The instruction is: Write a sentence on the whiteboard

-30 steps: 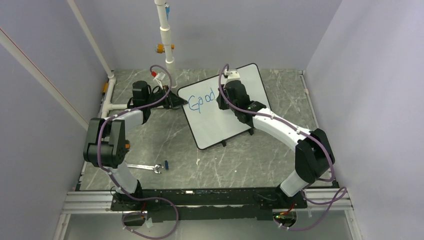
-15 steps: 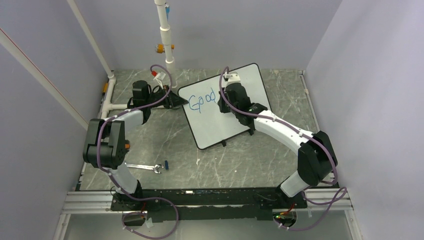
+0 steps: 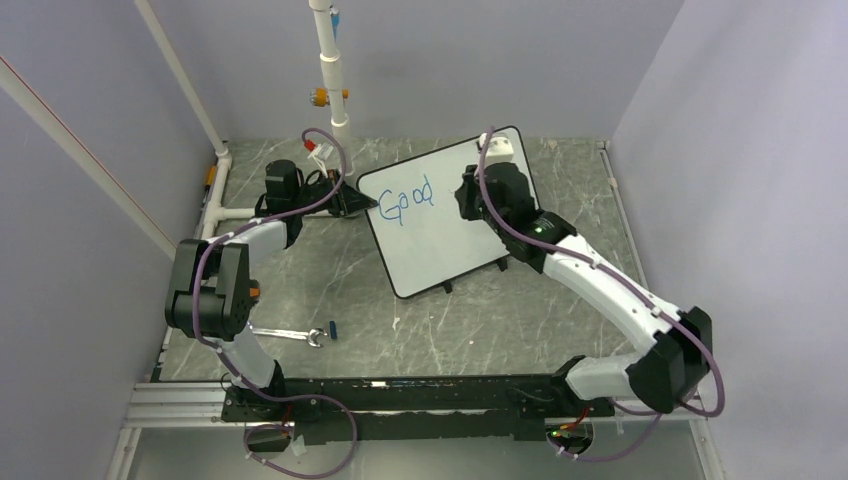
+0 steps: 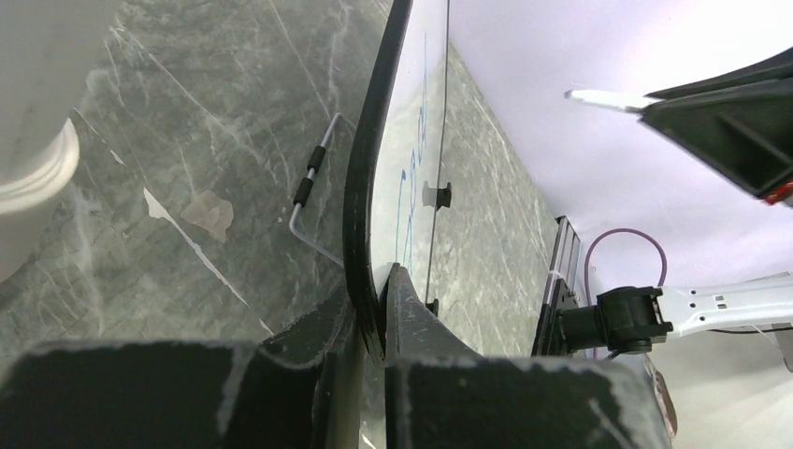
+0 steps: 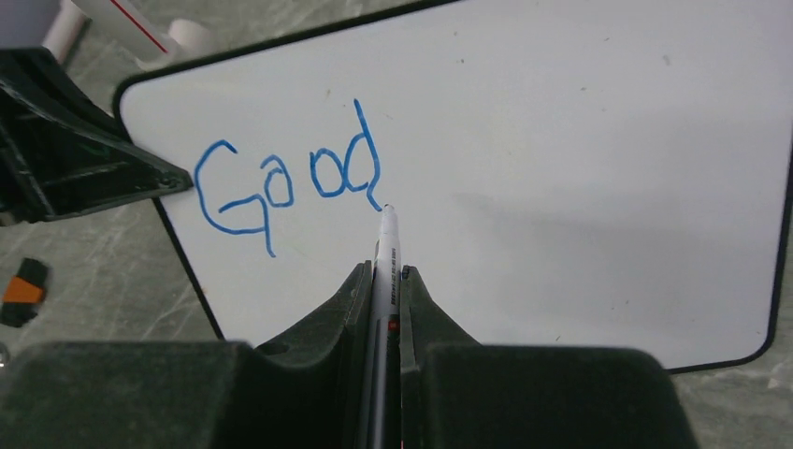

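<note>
The whiteboard (image 3: 440, 245) stands tilted at the back middle of the table. Blue lettering (image 3: 405, 200) on its upper left reads "Good"; no other writing shows. My left gripper (image 3: 362, 203) is shut on the whiteboard's left edge; the left wrist view shows the black frame (image 4: 367, 178) pinched between my fingers (image 4: 374, 292). My right gripper (image 3: 467, 200) is shut on a white marker (image 5: 388, 245), just right of the word. In the right wrist view the marker tip sits by the tail of the "d" (image 5: 360, 173); I cannot tell if it touches the whiteboard (image 5: 580, 168).
A silver wrench (image 3: 288, 333) and a small blue piece (image 3: 332, 328) lie on the table at the front left. A white pipe (image 3: 330, 70) rises at the back, another (image 3: 225, 195) runs along the left wall. The board's wire foot (image 4: 313, 178) rests behind it.
My right arm has moved its gripper up and slightly right; the whole word "Good" still shows. The left arm and the board have not moved.
</note>
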